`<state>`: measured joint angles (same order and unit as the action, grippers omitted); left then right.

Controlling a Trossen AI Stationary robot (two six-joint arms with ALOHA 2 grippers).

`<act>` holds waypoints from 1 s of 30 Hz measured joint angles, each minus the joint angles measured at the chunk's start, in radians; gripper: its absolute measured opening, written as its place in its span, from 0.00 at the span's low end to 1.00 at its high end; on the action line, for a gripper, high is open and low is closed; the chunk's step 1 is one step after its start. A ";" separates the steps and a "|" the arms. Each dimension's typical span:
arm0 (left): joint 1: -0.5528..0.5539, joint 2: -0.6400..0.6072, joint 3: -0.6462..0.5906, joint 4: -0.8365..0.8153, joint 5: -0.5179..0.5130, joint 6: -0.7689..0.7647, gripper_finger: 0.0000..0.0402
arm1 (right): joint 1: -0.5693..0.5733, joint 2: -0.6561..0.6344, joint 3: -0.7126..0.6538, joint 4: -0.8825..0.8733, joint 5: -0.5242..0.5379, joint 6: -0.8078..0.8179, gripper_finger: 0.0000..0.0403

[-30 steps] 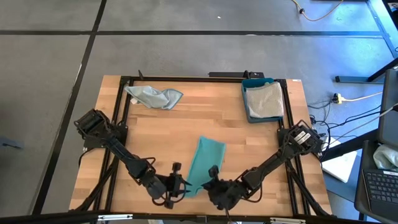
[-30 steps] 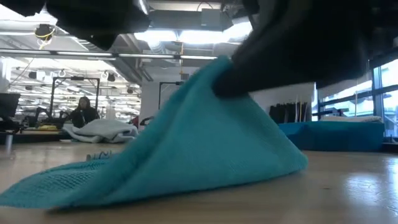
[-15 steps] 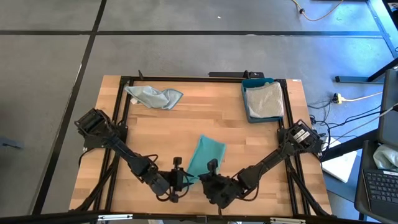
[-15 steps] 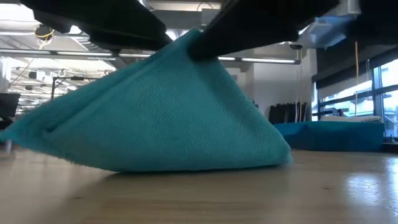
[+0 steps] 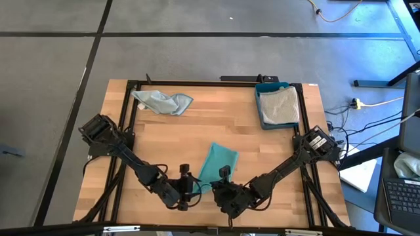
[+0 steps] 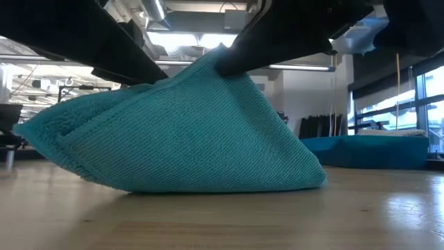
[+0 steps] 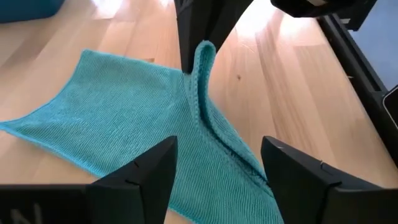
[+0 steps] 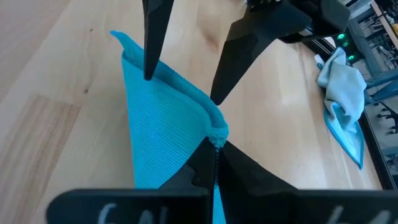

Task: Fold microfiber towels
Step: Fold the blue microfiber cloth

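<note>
I can't read any text, label, brand or number from here — not on the table, not on the arms. My right wrist view shows pale marks on the dark bar [image 8: 134, 211] at the picture's lower edge, and the left wrist view a similar mark on its own bar [image 7: 25, 214] — both too cropped and blurred to make out.

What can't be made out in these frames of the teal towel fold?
- Low view: both grippers are cut off by the top edge; the teal towel hides the table behind it.
- High view: the towel's near end lies under the left gripper and right gripper.
- Grey towel in the tray: fold count too small to tell.
</note>
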<state>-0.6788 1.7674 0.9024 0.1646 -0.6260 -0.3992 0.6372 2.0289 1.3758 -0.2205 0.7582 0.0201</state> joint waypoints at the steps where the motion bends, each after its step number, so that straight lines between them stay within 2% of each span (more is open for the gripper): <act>1: 0.000 -0.003 0.000 -0.004 0.000 -0.001 0.57 | 0.000 0.000 0.000 0.000 0.000 0.000 0.03; 7: -0.001 -0.009 0.001 0.010 0.014 -0.097 0.57 | 0.000 0.000 0.000 -0.003 0.002 -0.002 0.03; 9: -0.001 0.011 0.002 0.009 0.051 -0.143 0.57 | 0.000 0.000 0.000 -0.003 0.021 -0.002 0.03; 13: -0.010 0.038 0.001 0.002 0.061 -0.187 0.57 | 0.000 0.000 0.000 -0.002 0.059 -0.002 0.03; 20: -0.011 0.046 0.001 -0.013 0.060 -0.203 0.57 | 0.000 -0.001 0.000 -0.004 0.063 -0.002 0.03; 25: -0.011 0.046 0.001 -0.030 0.060 -0.224 0.56 | 0.005 -0.032 0.000 -0.051 0.133 0.035 0.03; 30: -0.011 0.046 0.001 -0.030 0.023 -0.223 0.56 | 0.008 -0.047 0.001 -0.067 0.137 0.052 0.03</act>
<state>-0.6903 1.8133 0.9035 0.1349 -0.6034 -0.6224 0.6456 1.9820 1.3769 -0.2871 0.8948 0.0723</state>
